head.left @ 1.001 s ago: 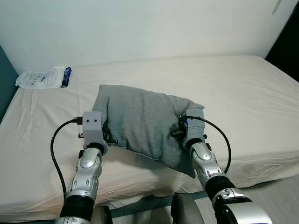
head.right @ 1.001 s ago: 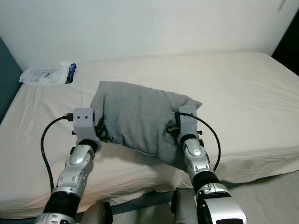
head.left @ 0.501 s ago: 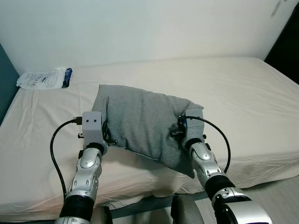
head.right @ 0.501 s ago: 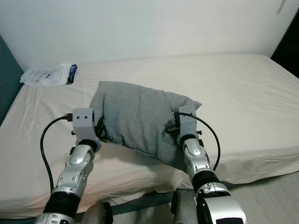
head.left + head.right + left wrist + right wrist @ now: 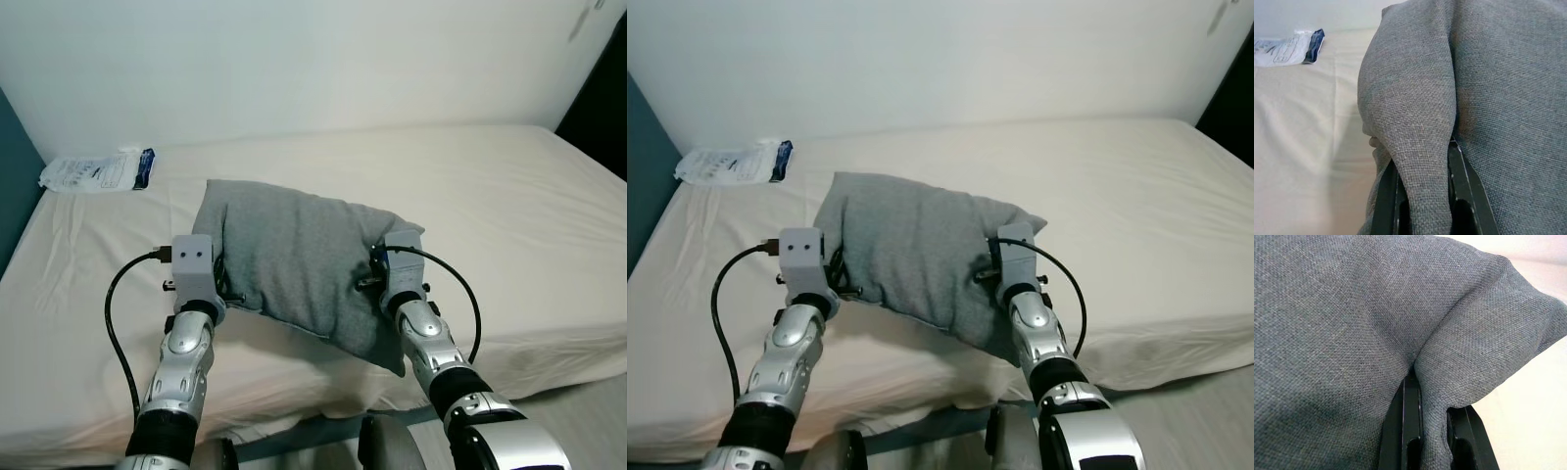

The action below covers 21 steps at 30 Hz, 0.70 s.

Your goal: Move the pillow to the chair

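At the far left we see a crinkly white plastic packet (image 5: 96, 170) on the bed (image 5: 509, 186), whose cream sheet is faintly creased. Our left gripper (image 5: 1422, 183) has its jaws pinched on a fold of the coarse-woven grey pillow (image 5: 294, 259), held between both arms over the bed's near edge. Our right gripper (image 5: 1432, 431) likewise clamps a fold.

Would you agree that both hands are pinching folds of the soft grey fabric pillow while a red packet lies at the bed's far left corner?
Not quite: the flat plastic packet is white with a dark blue end, not red, as the left eye view shows. The rest holds: the left hand and the right hand each pinch a fold of the soft grey fabric pillow, and the packet lies at the far left corner of the cream-sheeted bed.
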Available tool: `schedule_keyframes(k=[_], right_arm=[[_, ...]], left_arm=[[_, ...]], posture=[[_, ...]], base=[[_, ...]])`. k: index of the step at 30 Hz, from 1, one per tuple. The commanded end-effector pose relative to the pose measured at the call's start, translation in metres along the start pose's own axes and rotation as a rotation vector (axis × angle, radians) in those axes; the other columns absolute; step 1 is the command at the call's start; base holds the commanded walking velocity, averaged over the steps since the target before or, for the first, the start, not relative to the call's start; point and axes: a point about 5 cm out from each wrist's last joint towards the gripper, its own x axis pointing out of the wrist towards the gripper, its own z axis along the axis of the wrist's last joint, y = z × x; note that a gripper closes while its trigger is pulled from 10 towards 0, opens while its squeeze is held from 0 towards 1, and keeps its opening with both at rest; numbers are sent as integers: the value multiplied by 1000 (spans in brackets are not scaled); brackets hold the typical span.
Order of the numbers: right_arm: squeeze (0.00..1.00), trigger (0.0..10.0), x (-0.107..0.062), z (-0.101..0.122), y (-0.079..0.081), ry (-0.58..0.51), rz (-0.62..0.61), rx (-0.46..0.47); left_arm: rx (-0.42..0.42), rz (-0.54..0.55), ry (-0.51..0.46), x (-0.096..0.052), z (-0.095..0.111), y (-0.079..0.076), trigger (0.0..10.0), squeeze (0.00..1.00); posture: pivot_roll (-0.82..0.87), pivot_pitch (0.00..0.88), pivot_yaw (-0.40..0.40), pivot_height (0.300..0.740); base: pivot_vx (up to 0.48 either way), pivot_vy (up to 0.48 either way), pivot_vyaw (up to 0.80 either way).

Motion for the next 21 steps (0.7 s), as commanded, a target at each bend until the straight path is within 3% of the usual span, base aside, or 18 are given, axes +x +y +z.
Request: schedule_keyframes(k=[1,21], right_arm=[[0,10000,4,8,17,-28,87,-33],[0,10000,6,10,18,-23,127,-33]], left_arm=[[7,-71,-70,4,13,-18,10000,0],[6,-64,-75,5,13,-17,10000,0]], posture=[[0,0,-72,647],[-1,0,-76,652]], base=[[0,0,0],[0,0,0]])
